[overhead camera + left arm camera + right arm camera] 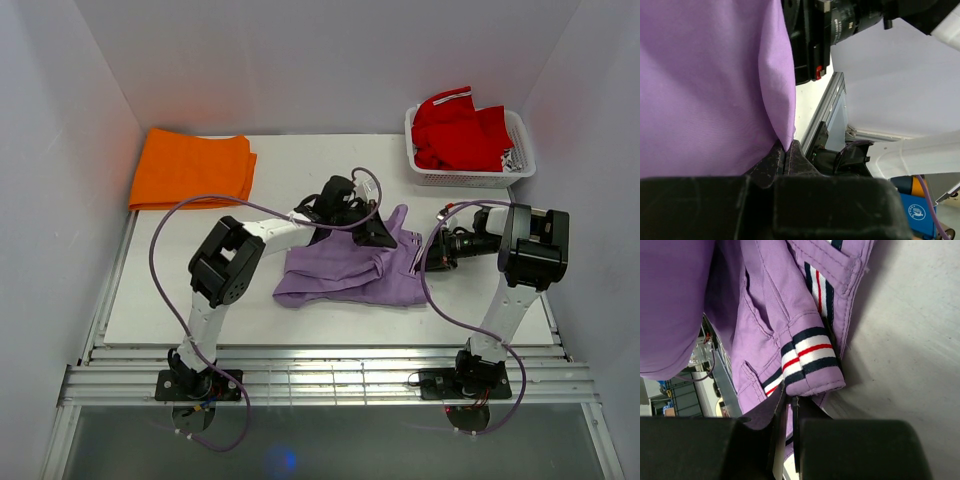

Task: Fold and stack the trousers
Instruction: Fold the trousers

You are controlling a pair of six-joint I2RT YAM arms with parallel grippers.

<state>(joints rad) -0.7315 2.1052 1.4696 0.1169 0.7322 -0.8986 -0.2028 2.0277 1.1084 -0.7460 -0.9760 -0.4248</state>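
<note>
The lilac trousers (345,272) lie bunched in the middle of the table, partly lifted at the back. My left gripper (378,236) is shut on a fold of the trousers (710,85) at their upper edge; the thin cloth runs down between its fingertips (785,154). My right gripper (428,256) is shut on the trousers (765,315) at the right edge, pinching fabric by the navy, white and red striped band (807,347). Both grippers hold the garment from opposite sides, close together.
An orange folded garment (192,168) lies at the back left. A white basket (430,175) with a red garment (458,132) stands at the back right. White walls close in the table (200,310) on three sides; a metal rail runs along the near edge.
</note>
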